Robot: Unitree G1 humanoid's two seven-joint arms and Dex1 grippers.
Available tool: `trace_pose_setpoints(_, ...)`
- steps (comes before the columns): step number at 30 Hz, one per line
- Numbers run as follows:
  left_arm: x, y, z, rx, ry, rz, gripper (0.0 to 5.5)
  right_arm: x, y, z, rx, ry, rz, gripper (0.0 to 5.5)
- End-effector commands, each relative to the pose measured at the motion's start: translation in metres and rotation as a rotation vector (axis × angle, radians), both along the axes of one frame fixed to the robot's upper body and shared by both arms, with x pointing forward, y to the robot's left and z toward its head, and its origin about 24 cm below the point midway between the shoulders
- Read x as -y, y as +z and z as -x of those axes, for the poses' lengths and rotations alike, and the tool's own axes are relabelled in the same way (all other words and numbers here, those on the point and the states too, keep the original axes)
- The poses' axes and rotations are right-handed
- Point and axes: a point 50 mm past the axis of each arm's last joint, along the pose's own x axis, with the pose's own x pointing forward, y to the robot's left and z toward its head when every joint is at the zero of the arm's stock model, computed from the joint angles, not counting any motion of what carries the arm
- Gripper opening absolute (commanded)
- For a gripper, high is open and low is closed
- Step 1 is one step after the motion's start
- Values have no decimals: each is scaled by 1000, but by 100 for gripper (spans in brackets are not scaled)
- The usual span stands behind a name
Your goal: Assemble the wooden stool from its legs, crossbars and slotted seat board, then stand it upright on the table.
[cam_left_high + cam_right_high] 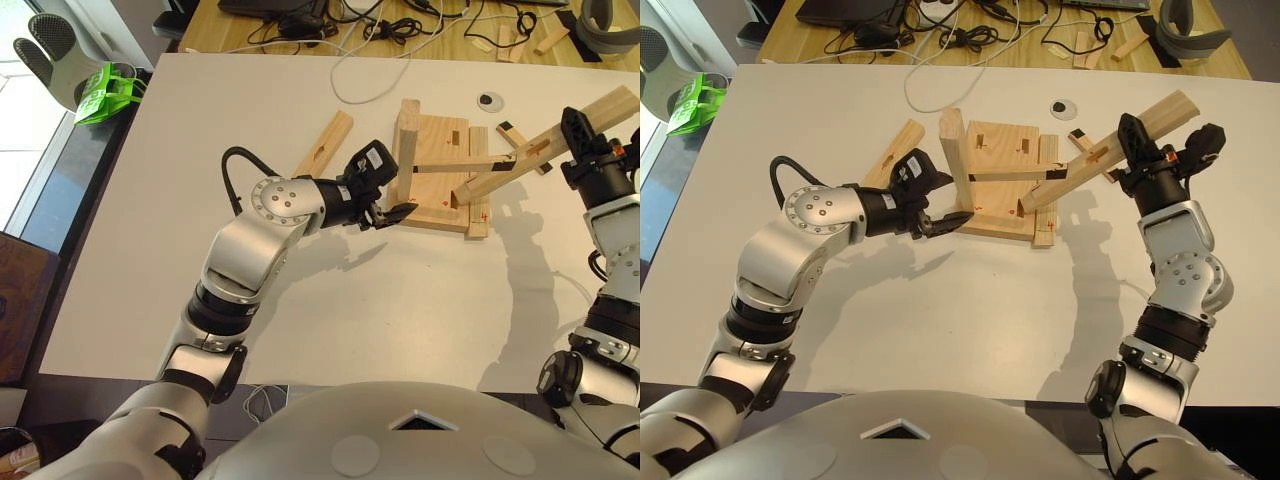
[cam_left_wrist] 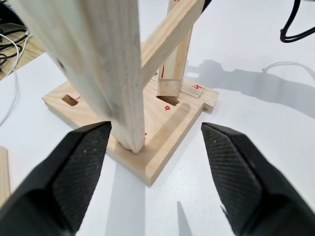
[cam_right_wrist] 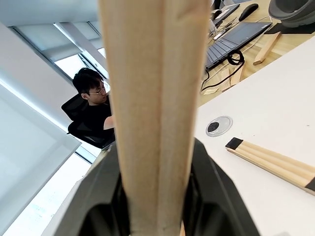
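The left gripper [image 1: 393, 213] has its two black fingers [image 2: 81, 172] spread wide apart. It hangs low over the white table [image 1: 300, 320], just beside the near corner of the seat board [image 1: 432, 210], at about 8 o'clock from the board. The seat board is a flat oblong of pale wood with red marks and small dark slots [image 2: 71, 100] cut in it. It lies flat on the table, a bit past the middle toward 1 o'clock. An upright leg [image 1: 407, 140] stands on the board at its 9 o'clock edge, and its foot is just ahead of the spread fingers. A thin crossbar [image 1: 455, 166] goes from this leg toward 3 o'clock and meets a tilted leg [image 1: 500, 172]. The low end of the tilted leg is at a slot near the board's 4 o'clock corner. I cannot tell if it is in the slot or just over it. This leg leans up toward 2 o'clock, where the right gripper [image 1: 1132, 140] pinches it tight, up off the table. A flat wooden piece [image 1: 481, 222] lies along the board's 3 o'clock edge, touching it. A loose leg [image 1: 325, 145] lies on the table at 9 o'clock from the board. A loose crossbar [image 3: 275, 160] with black ends lies at 2 o'clock. A round cap [image 1: 490, 100] sits in the table at 1 o'clock from the board.
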Motion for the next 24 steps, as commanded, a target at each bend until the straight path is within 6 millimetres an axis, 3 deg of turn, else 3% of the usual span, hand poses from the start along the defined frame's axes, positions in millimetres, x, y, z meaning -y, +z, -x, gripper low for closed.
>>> trace_pose_setpoints(1, 1, 7, -3, 14, 16, 22, 339, 1, -5, 4, -45, 4, 73, 101)
trace_pose_setpoints(8, 11, 6, 4, -19, 1, 71, 339, -1, 1, 6, -47, 5, 94, 101)
trace_pose_setpoints(19, 21, 13, 11, -126, 3, 188, 339, 5, -7, 16, -93, -46, 128, 101)
trace_pose_setpoints(24, 36, 10, 17, -178, 28, 217, 339, 8, -11, 18, -110, -41, 32, 101)
